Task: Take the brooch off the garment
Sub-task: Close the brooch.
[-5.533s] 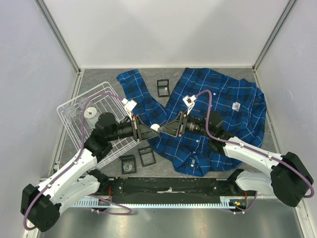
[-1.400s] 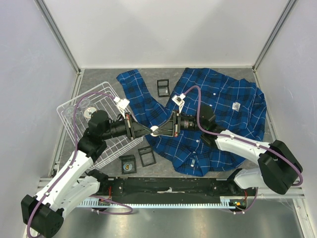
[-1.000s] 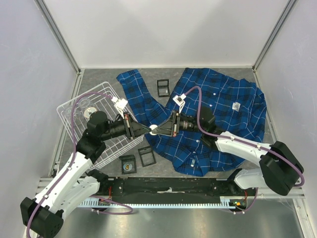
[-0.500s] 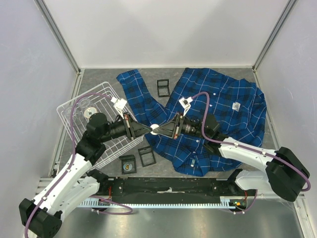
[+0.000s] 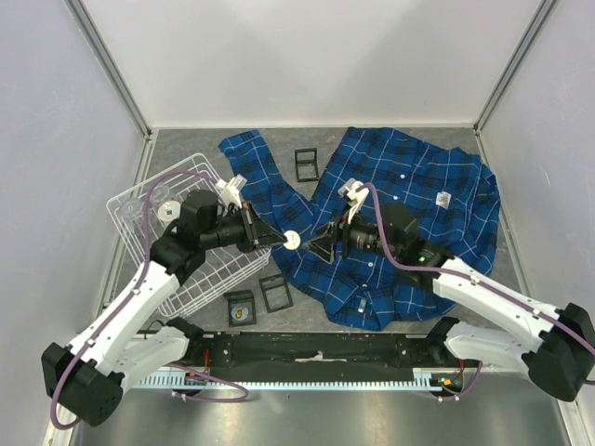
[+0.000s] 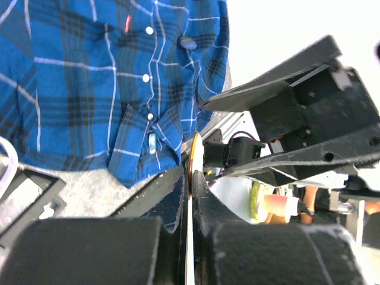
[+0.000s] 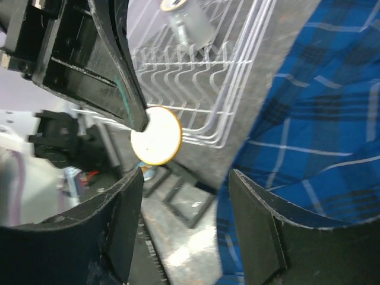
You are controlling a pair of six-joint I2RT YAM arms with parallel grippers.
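The garment (image 5: 418, 204) is a bright blue plaid shirt spread on the right of the table; it also shows in the left wrist view (image 6: 89, 77) and the right wrist view (image 7: 309, 119). The brooch (image 5: 291, 240) is a round white disc with an orange rim, held off the shirt, over the left part of the shirt. My left gripper (image 5: 279, 239) is shut on it; in the left wrist view (image 6: 191, 178) the brooch is edge-on between the fingers. My right gripper (image 5: 321, 243) is open and empty, just right of the brooch (image 7: 156, 136), jaws wide apart (image 7: 187, 202).
A white wire basket (image 5: 158, 232) lies tilted at the left with small round items in it. Black square frames lie at the back (image 5: 306, 164) and near the front (image 5: 275, 292), (image 5: 240, 307). A shirt sleeve (image 5: 256, 172) stretches towards the back left.
Both grippers met at the brooch before. Now my right gripper has opened and drawn back to the right, and my left gripper alone holds the brooch.
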